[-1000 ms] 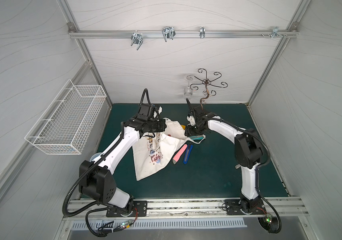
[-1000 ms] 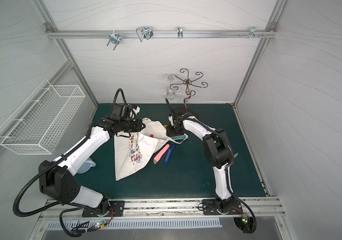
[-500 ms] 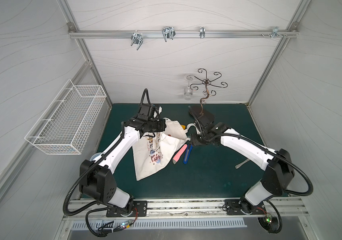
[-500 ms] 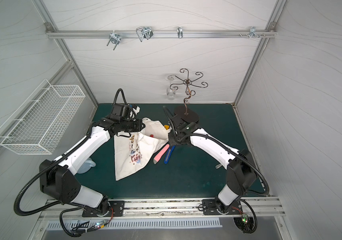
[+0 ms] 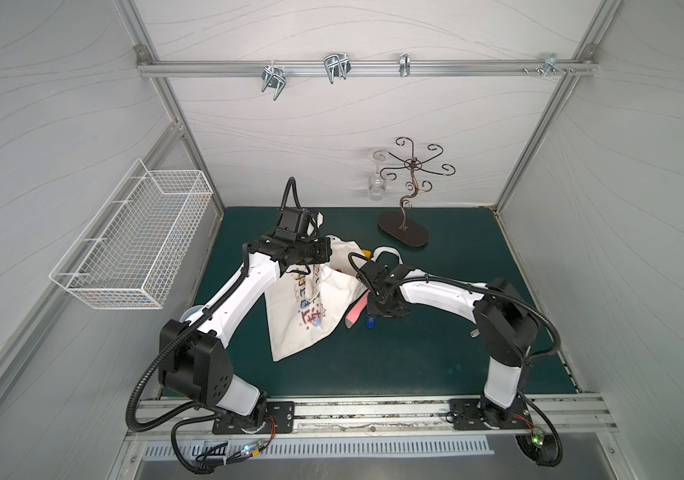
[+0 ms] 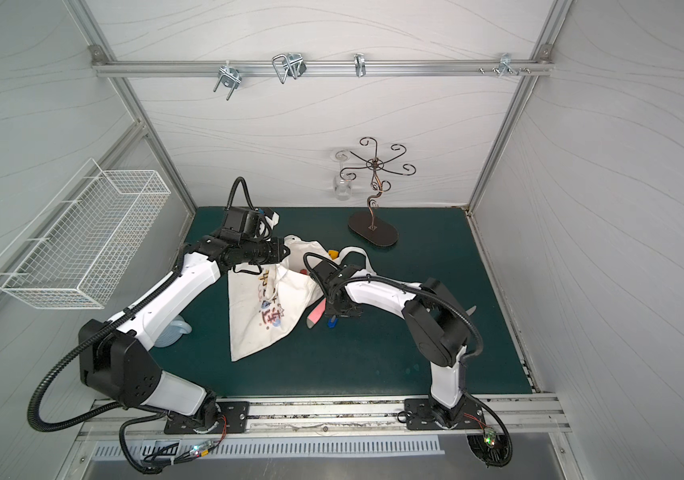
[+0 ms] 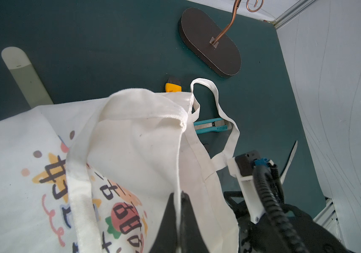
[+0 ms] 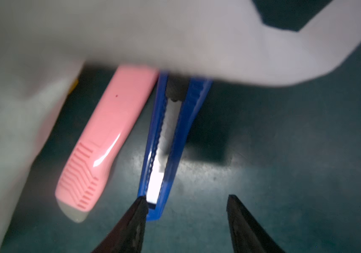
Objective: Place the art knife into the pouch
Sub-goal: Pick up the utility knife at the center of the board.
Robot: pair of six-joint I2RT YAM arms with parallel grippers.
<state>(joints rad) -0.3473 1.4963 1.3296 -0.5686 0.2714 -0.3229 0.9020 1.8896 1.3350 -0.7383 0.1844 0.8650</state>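
Observation:
The cream pouch [image 5: 303,307] lies on the green mat, print side up, seen in both top views [image 6: 261,316]. My left gripper [image 7: 178,193] is shut on the rim of its mouth, holding that edge lifted. A blue art knife [image 8: 166,142] lies beside a pink one [image 8: 102,140], just right of the pouch. My right gripper [image 8: 186,199] hangs open low over the blue knife's near end. One fingertip [image 8: 142,201] sits at that end, and the knife is not between the jaws. In a top view the right gripper [image 5: 375,313] covers most of the blue knife [image 5: 370,323].
A teal knife [image 7: 210,127] lies inside the loop of the pouch handle, a yellow one [image 7: 173,86] just beyond the mouth. A dark oval stand [image 5: 402,233] with a hanging glass [image 5: 375,187] is at the back. A white wire basket [image 5: 132,249] hangs on the left wall.
My right arm has swung from the pouch's mouth forward and down to the pink and blue knives, its jaws narrowing slightly. The left gripper and the pouch have stayed put.

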